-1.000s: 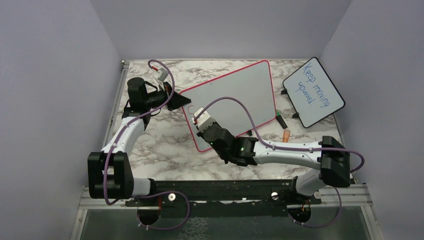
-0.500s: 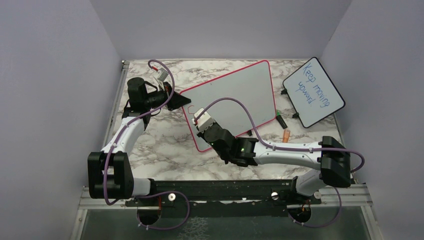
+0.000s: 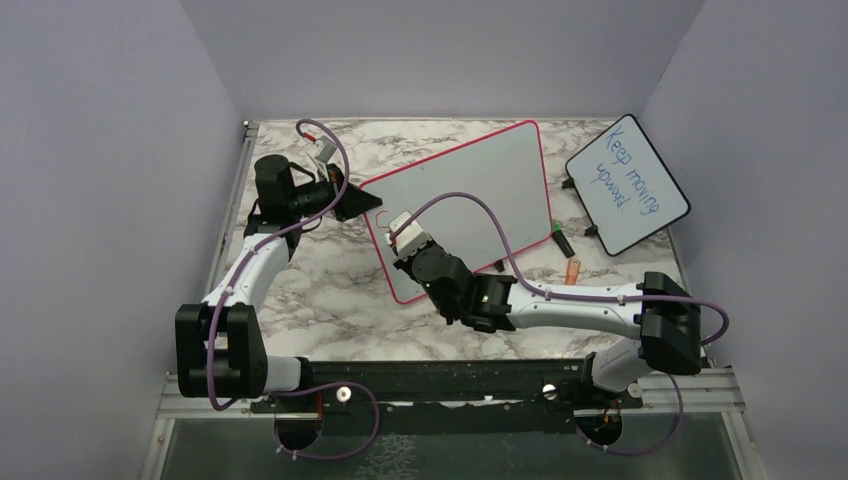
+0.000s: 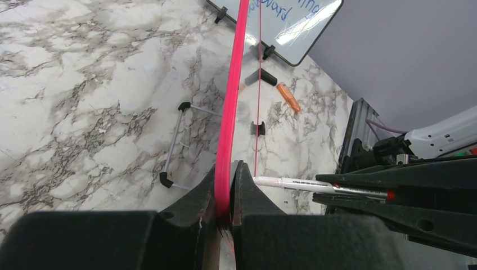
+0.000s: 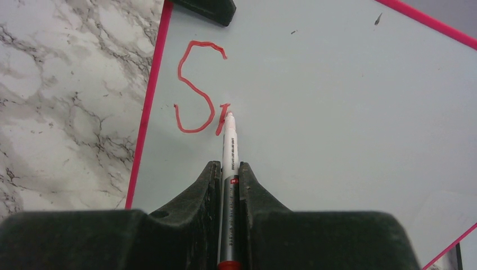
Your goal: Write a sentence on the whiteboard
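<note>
The whiteboard (image 3: pixel 480 190) with the red-pink frame stands tilted at mid-table. My left gripper (image 3: pixel 352 203) is shut on its left edge; in the left wrist view the pink frame (image 4: pixel 229 129) runs edge-on between the jaws. My right gripper (image 3: pixel 408 238) is shut on a white marker (image 5: pixel 229 152) with a grey barrel. The marker tip touches the board (image 5: pixel 337 112) in the right wrist view. The sentence (image 5: pixel 197 90) stands as a red "S" and a short red stroke beside it, near the board's left edge.
A smaller black-framed board (image 3: pixel 627 183) with blue writing "Keep moving upward" stands at the back right. A dark marker (image 3: pixel 560 240) and an orange cap (image 3: pixel 572 270) lie between the boards. A wire stand (image 4: pixel 174 146) lies behind the whiteboard. The table's metal rail (image 3: pixel 235 200) runs along the left.
My right gripper has shifted slightly up along the board with the marker. The left arm and the board have not moved.
</note>
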